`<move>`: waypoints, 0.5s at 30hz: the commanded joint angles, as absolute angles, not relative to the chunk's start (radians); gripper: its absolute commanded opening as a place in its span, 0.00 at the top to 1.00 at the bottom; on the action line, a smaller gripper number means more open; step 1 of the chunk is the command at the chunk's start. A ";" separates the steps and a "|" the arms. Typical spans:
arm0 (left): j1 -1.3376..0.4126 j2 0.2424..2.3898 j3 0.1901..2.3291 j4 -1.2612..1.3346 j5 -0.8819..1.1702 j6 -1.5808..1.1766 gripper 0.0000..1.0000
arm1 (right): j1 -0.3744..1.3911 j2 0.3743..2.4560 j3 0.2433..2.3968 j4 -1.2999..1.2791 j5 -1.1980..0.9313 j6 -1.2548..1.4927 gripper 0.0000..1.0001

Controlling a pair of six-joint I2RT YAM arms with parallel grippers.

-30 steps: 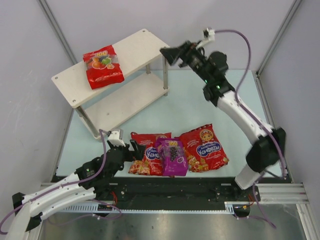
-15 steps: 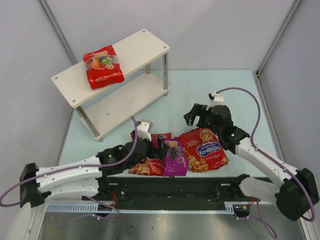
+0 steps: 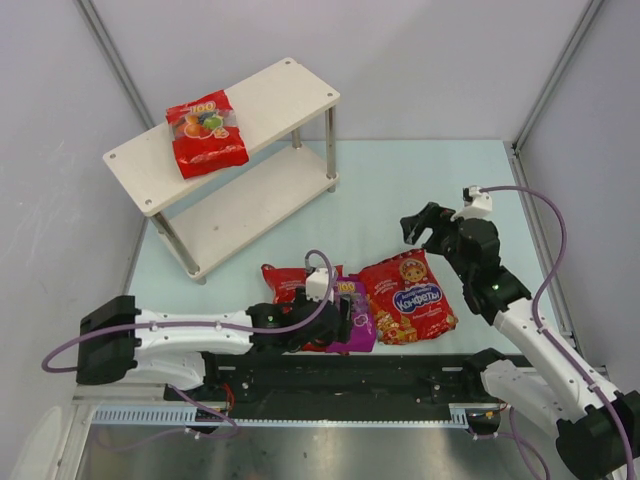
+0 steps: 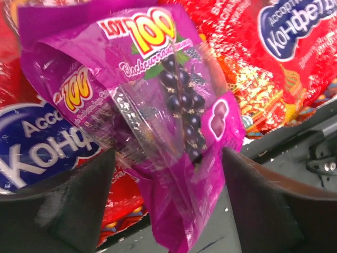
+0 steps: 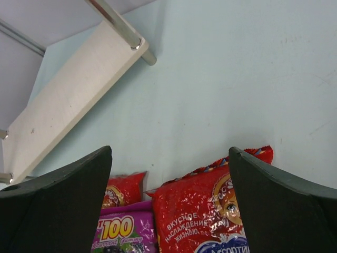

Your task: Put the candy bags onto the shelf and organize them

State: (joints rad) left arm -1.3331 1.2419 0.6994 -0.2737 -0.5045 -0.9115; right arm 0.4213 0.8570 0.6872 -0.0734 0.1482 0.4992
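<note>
The purple grape bag [image 3: 358, 318] lies on the table between two red bags with blue oval logos, one to its left [image 3: 288, 283] and one to its right [image 3: 410, 298]. My left gripper [image 3: 337, 312] is open and low over the purple bag. In the left wrist view the purple bag's [image 4: 174, 105] lower end lies between the spread fingers [image 4: 58, 205]. My right gripper [image 3: 420, 226] is open and empty above the far edge of the right red bag [image 5: 210, 216]. The red fruit bag [image 3: 205, 132] lies on the top board of the shelf [image 3: 280, 95].
The shelf's lower board [image 5: 68, 100] and a metal leg [image 5: 121, 29] show at the upper left of the right wrist view. The black and metal rail [image 3: 350, 385] runs along the table's near edge. Grey walls close in both sides.
My left arm has stretched right, from the left red bag to the purple bag. My right arm has swung down from beside the shelf top to above the right red bag.
</note>
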 commanded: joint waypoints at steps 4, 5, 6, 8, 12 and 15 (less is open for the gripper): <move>-1.341 1.308 0.765 -0.232 -0.506 -0.950 0.53 | 0.411 0.835 0.657 -0.064 0.121 0.505 0.04; -1.341 1.312 0.773 -0.238 -0.508 -0.933 0.63 | 0.410 0.831 0.655 -0.064 0.129 0.502 0.04; -1.341 1.310 0.787 -0.245 -0.514 -0.924 0.82 | 0.408 0.828 0.653 -0.063 0.130 0.494 0.04; -1.341 1.307 0.795 -0.256 -0.520 -0.899 0.99 | 0.407 0.819 0.652 -0.064 0.140 0.486 0.04; -1.348 1.237 0.767 -0.180 -0.522 -0.770 1.00 | 0.403 0.796 0.641 -0.055 0.152 0.474 0.04; -1.355 1.122 0.723 -0.098 -0.512 -0.612 1.00 | 0.402 0.776 0.626 -0.045 0.169 0.462 0.04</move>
